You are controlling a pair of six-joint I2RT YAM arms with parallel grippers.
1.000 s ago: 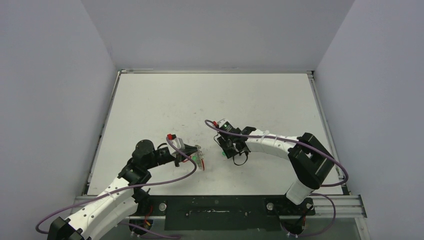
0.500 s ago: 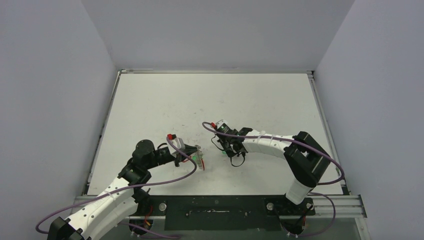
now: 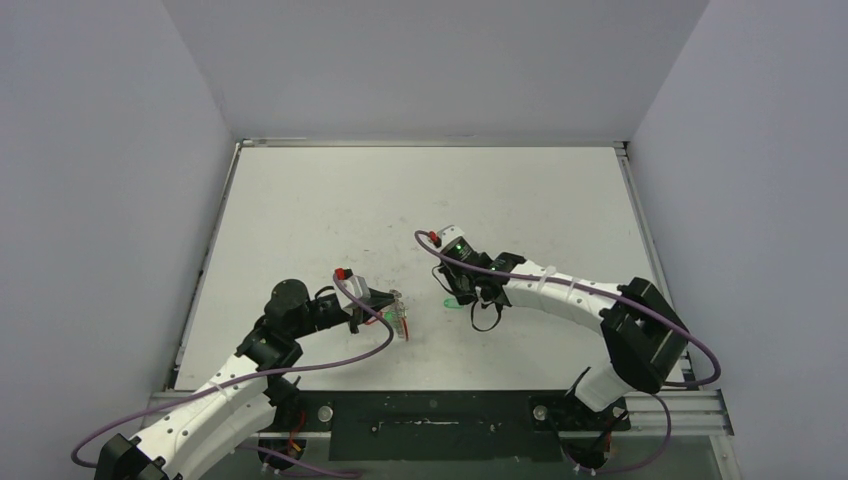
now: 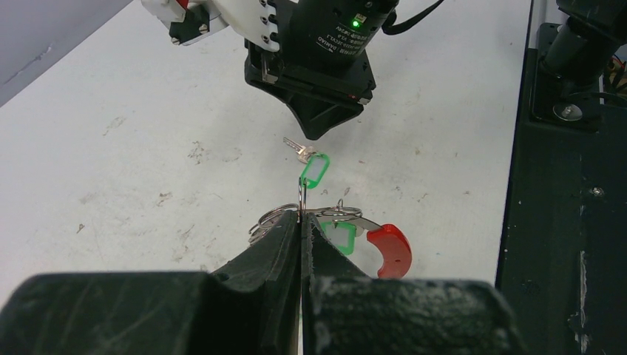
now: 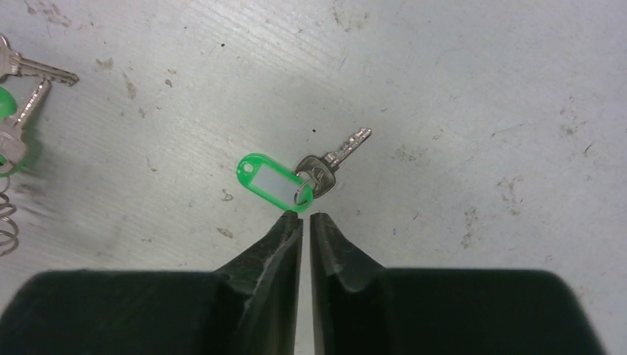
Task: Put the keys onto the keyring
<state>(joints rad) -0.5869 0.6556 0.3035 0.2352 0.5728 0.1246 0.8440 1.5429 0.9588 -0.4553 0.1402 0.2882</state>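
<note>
My left gripper (image 4: pixel 302 219) is shut on a thin wire of the keyring (image 4: pixel 388 248), whose red arc and silvery loops (image 4: pixel 268 220) stick out past the fingertips. A green tag (image 4: pixel 340 238) hangs at the ring. One of the keys (image 5: pixel 334 158), with a green tag (image 5: pixel 268 180), lies flat on the table just beyond my right gripper (image 5: pixel 305 217). That gripper is shut with nothing between its fingers. From above, this key (image 3: pixel 452 302) lies between the right gripper (image 3: pixel 466 296) and the left gripper (image 3: pixel 390 297) with the keyring (image 3: pixel 399 322).
More silver keys (image 5: pixel 31 71) and wire loops (image 5: pixel 6 222) show at the left edge of the right wrist view. The black base rail (image 4: pixel 569 222) runs along the table's near edge. White walls enclose the table (image 3: pixel 420 190).
My right gripper has closed from partly open and risen a little, uncovering the green-tagged key on the table. The left arm and the keyring have not moved.
</note>
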